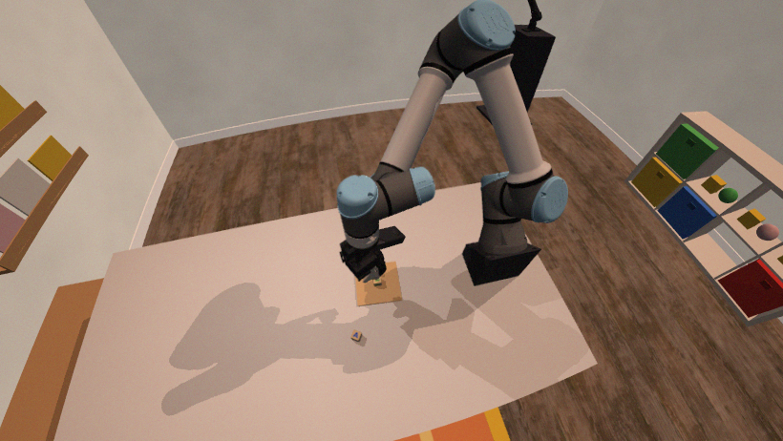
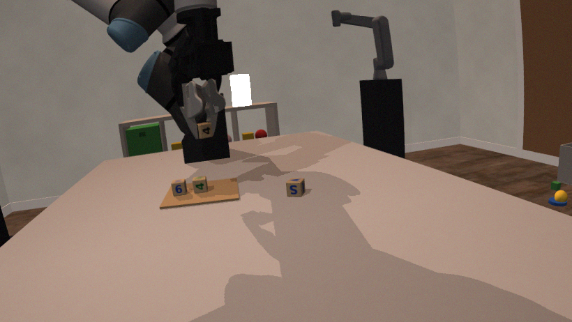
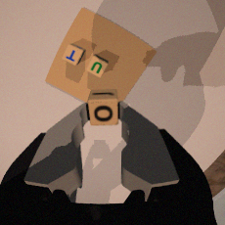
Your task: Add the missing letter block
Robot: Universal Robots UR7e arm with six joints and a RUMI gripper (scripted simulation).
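My gripper (image 3: 104, 103) is shut on the O block (image 3: 104, 112) and holds it in the air above the brown mat (image 3: 100, 54); the block's O faces the wrist camera. The held block also shows in the exterior view (image 2: 205, 130), well above the table. On the mat sit the T block (image 3: 74, 54) and the U block (image 3: 98, 67), side by side; in the exterior view they show a 6 (image 2: 178, 187) and a 4 (image 2: 199, 185) on their sides. The held block hangs over the mat's edge next to the U block. The fourth block (image 2: 295, 187) lies on the table off the mat.
The arm's black base (image 1: 499, 262) stands on the table near the mat (image 1: 377, 287). The fourth block also shows in the top view (image 1: 357, 336), in front of the mat. A shelf with coloured bins (image 1: 711, 208) stands off the table at the right.
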